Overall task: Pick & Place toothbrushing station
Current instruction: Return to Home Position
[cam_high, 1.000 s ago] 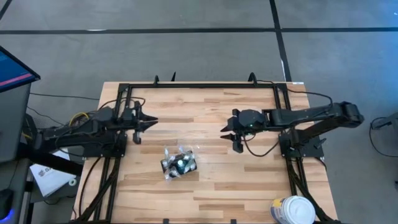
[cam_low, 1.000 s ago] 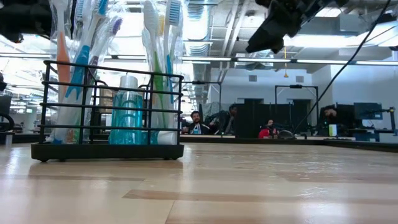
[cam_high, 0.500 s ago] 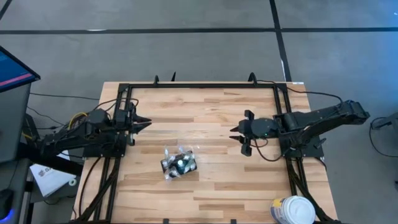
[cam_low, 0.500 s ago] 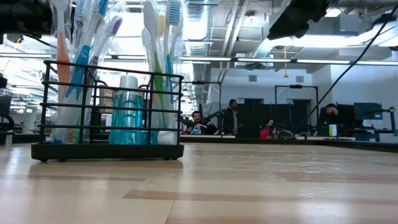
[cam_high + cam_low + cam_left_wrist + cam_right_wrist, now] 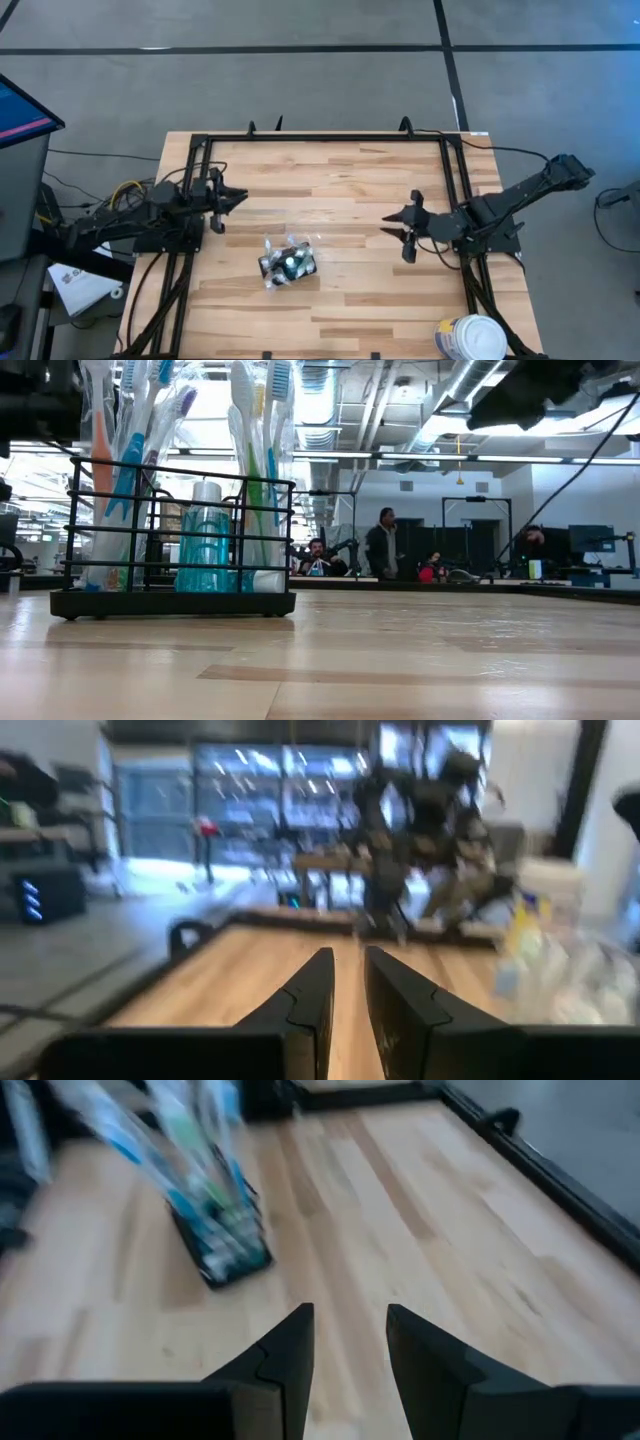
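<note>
Right gripper (image 5: 350,1308) has pulled back toward the tabletop's (image 5: 340,300) right edge; toothbrushing station (image 5: 288,260) stands mid-tabletop, its toothbrushes (image 5: 250,460) cut off above in the low view; left gripper (image 5: 348,952) waits left; both jaws slightly parted, empty

Overhead camera stares straight down, whole bench (image 5: 340,170) in frame; low camera sits at bench height, close by the toothbrushing station (image 5: 175,530), facing the room; right wrist camera looks past the right tool (image 5: 350,1315), sharing that station.
</note>
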Available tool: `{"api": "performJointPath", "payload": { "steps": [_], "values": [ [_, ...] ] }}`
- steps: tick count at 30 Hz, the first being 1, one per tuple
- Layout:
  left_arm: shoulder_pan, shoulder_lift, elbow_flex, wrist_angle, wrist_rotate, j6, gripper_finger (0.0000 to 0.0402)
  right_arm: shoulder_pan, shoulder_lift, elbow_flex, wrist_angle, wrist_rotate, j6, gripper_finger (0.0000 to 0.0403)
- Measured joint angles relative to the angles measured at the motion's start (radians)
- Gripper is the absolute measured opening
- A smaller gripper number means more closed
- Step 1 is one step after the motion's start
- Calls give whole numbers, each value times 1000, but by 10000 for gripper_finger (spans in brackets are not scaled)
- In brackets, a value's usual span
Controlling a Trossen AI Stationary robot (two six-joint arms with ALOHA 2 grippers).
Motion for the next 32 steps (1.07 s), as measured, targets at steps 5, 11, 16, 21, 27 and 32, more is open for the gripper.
{"api": "performJointPath", "payload": {
  "steps": [5, 11, 16, 21, 27, 32],
  "values": [
    [0, -12, -57, 160, -8, -20, 53, 52, -64, -198, 322, -3, -59, 118],
    [0, -9, -89, 175, 4, -70, 53, 66, -107, -378, 672, -5, -189, 118],
    [0, -9, -89, 177, 41, -78, 53, 56, -146, -459, 848, -5, -259, 118],
    [0, -7, -89, 176, 33, -65, 53, 42, -148, -526, 994, -22, -335, 118],
    [0, -7, -89, 176, 32, -65, 53, 23, -148, -584, 1013, -66, -306, 118],
    [0, -7, -89, 176, 31, -65, 53, 11, -148, -663, 1116, -61, -328, 118]
  ]
}}
